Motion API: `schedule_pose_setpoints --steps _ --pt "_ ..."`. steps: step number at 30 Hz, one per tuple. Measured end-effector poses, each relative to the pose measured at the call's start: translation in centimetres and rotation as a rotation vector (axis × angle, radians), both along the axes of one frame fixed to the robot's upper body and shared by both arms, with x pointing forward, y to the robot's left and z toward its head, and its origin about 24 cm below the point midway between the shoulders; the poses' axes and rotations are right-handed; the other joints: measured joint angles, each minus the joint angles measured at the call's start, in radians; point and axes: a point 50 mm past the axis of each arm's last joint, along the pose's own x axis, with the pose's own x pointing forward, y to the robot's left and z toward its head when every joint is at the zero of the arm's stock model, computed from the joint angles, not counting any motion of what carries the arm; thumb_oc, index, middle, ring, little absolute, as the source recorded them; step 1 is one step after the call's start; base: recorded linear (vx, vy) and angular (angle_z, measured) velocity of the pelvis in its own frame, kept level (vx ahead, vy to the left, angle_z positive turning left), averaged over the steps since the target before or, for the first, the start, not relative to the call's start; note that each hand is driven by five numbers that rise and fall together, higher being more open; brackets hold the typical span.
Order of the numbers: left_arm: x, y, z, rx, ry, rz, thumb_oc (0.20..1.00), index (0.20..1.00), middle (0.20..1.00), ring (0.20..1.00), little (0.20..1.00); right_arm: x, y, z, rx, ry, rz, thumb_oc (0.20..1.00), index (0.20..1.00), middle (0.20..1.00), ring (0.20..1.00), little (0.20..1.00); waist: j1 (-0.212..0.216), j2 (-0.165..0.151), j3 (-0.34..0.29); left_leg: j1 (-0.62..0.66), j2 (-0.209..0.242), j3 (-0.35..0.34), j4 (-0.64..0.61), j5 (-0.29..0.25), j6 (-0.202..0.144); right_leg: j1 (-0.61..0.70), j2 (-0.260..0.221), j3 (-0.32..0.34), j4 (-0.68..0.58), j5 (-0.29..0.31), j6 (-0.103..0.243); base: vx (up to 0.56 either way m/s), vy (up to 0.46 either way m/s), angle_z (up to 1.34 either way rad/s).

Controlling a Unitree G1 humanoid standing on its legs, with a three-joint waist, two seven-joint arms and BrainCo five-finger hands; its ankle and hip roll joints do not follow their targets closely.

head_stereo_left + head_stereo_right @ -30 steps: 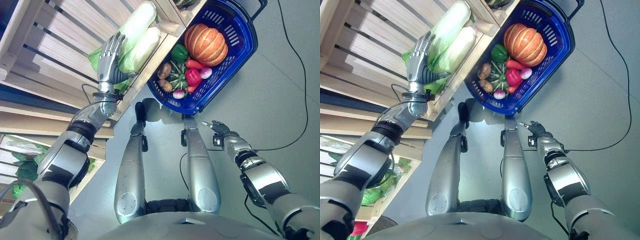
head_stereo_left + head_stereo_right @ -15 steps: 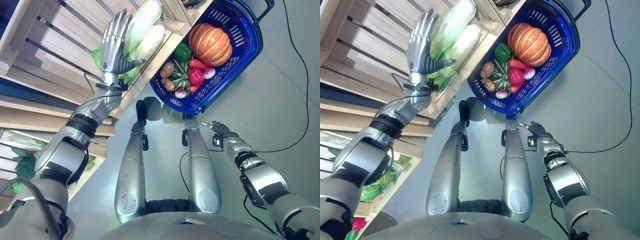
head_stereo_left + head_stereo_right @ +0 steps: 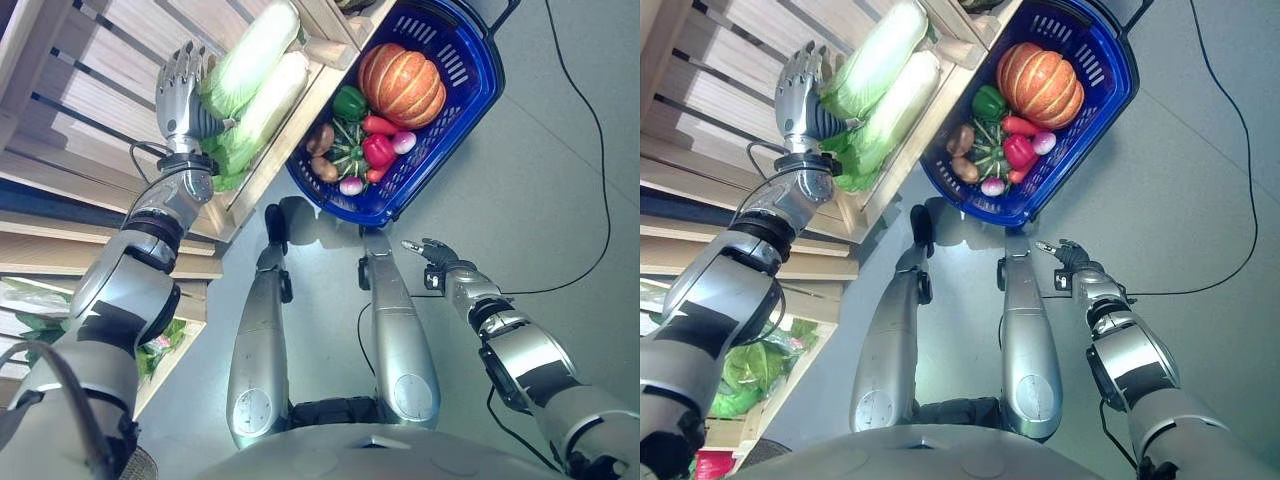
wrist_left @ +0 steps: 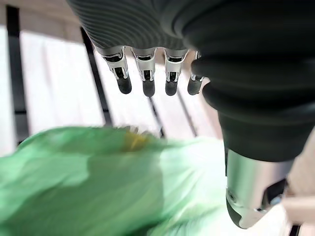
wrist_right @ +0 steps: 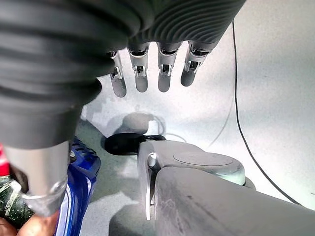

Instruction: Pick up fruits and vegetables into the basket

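Two napa cabbages (image 3: 250,80) lie side by side in a wooden shelf bin (image 3: 330,55). My left hand (image 3: 178,92) is raised beside their leafy green ends, fingers straight and open, holding nothing; its wrist view looks over the cabbage leaves (image 4: 98,182) with the fingers (image 4: 146,78) above them. The blue basket (image 3: 470,100) stands on the floor beside the shelf and holds a pumpkin (image 3: 407,83), a green pepper (image 3: 349,102), a red pepper (image 3: 379,150), potatoes (image 3: 322,140) and other vegetables. My right hand (image 3: 436,254) hangs low over the floor, open and empty.
The wooden shelf (image 3: 90,130) runs along the left, with slatted boards and lower levels holding bagged greens (image 3: 750,365). Grey floor (image 3: 560,180) spreads to the right of the basket.
My left hand has slid from the cabbages' side to their leafy ends, further left on the shelf. The view has shifted a little. The right hand stays put.
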Motion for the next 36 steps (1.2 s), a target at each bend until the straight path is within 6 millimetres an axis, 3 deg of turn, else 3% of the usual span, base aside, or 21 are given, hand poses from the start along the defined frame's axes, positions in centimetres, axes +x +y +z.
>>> schedule_pose_setpoints --steps 10,35,36 --pt "0.2 1.6 -0.9 -0.049 0.146 0.083 1.000 1.000 1.000 1.000 1.000 0.8 0.4 0.8 -0.017 -0.011 0.033 1.000 1.000 1.000 1.000 1.000 -0.012 -0.027 -0.002 -0.010 0.003 0.013 0.017 -0.013 -0.001 -0.012 0.005 0.018 0.004 0.003 0.004 0.00 0.014 -0.04" --pt "0.5 2.1 0.2 -0.121 0.142 0.118 1.000 1.000 1.000 1.000 1.000 1.0 0.5 0.9 -0.019 -0.014 0.039 1.000 1.000 1.000 1.000 1.000 -0.013 -0.037 -0.008 -0.051 0.004 0.019 0.071 -0.037 -0.003 -0.047 0.007 0.028 0.032 -0.003 0.004 0.00 0.000 0.00" --pt "0.6 2.0 0.6 -0.131 0.131 0.116 0.727 0.727 0.727 0.727 0.727 1.1 0.5 1.0 -0.019 -0.018 0.041 1.000 1.000 1.000 1.000 1.000 -0.013 -0.040 -0.009 -0.064 0.004 0.019 0.080 -0.037 -0.003 -0.056 0.008 0.028 0.035 -0.003 0.004 0.00 0.000 0.00"
